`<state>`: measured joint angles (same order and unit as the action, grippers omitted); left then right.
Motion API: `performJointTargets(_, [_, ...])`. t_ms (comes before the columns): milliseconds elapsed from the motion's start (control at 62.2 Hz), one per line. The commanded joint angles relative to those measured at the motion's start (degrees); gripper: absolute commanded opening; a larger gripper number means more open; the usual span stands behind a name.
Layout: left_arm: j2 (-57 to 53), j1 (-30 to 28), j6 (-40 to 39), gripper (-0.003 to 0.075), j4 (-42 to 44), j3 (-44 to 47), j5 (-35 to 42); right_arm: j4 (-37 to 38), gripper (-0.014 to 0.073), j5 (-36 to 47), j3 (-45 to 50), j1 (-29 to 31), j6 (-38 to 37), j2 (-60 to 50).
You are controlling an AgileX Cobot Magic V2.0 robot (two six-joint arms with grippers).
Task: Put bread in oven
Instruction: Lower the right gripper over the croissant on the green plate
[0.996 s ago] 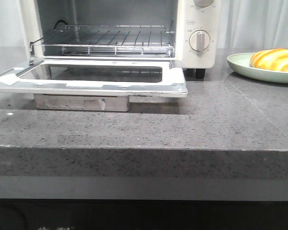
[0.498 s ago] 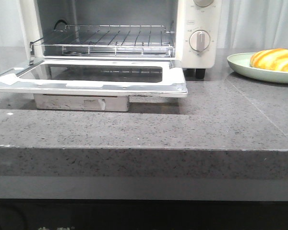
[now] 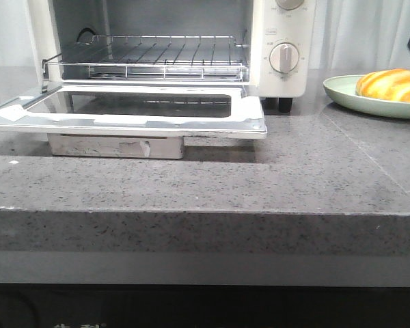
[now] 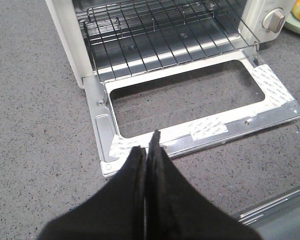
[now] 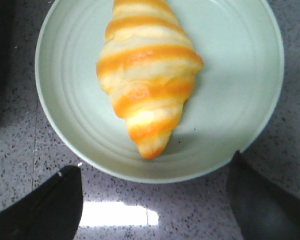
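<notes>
Bread point(image 5: 147, 80) on plate point(image 5: 240, 75), right jaws apart above, left jaws together.

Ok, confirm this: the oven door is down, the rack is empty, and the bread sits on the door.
One thing is wrong: the bread lies on the pale green plate, not on the door. The front view shows the plate to the right of the oven. Door down and rack empty both hold.

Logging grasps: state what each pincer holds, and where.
Nothing is held. The left pincer is shut empty; the right pincer is open above the bread on its plate.
</notes>
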<state>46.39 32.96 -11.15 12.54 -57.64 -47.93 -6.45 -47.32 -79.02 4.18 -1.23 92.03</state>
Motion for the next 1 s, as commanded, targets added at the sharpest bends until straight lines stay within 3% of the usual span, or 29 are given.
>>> performJointTargets(0, [-0.3,0.1,-0.6,-0.0018,0.3,-1.5,3.9,-1.7,0.0601,1.2,-4.4,0.3,1.6,1.2])
performJointTargets(418, [-0.3,0.1,-0.6,-0.0018,0.3,-1.5,3.9,-2.3,0.0588,1.3,-10.7,0.3,2.5,11.7])
performJointTargets(498, [-0.3,0.1,-0.6,-0.0018,0.3,-1.5,3.9,-2.3,0.0519,0.8,-11.3,0.3,2.7,12.3])
performJointTargets(643, [-0.3,0.1,-0.6,-0.0018,0.3,-1.5,3.9,-2.3,0.0218,0.7,-11.3,0.3,2.7,12.5])
performJointTargets(723, [-0.3,0.1,-0.6,-0.0018,0.3,-1.5,3.9,-2.3,0.0111,0.2,-11.6,0.3,2.7,12.2])
performJointTargets(836, [-0.3,0.1,-0.6,-0.0018,0.4,-1.5,3.9,-2.3,0.0057,-0.4,-11.8,0.3,2.7,10.7])
performJointTargets(980, [-0.3,0.1,-0.6,-0.0018,0.4,-1.5,3.9,-3.0,0.0054,-1.9,-11.8,0.3,2.7,7.5])
